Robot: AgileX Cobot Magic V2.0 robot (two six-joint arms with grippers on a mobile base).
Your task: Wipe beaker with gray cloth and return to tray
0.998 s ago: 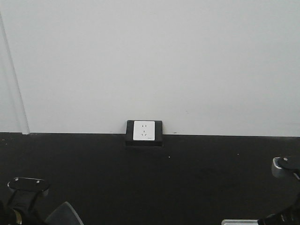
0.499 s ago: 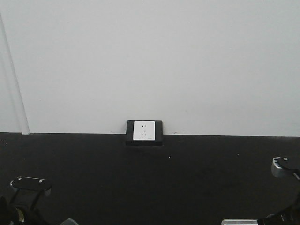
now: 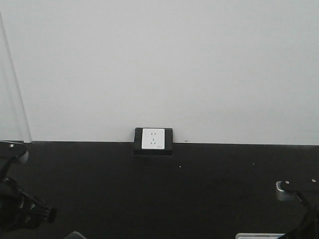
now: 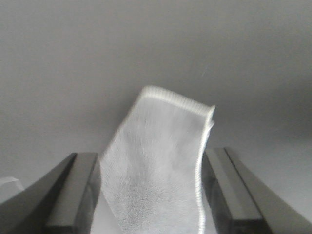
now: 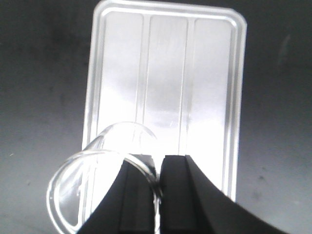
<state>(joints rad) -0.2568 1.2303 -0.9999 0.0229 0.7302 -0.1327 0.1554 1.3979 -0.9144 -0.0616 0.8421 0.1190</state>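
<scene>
Beaker (image 5: 105,183) over tray (image 5: 165,87) — black tabletop (image 3: 199,189), white wall (image 3: 159,64)

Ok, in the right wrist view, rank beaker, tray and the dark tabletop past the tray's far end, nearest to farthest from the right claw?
1. Beaker: rim pinched in the right claw, body to its left.
2. Tray: beyond the beaker, stretching away.
3. Dark tabletop: past the tray's far rim, at the top.
</scene>
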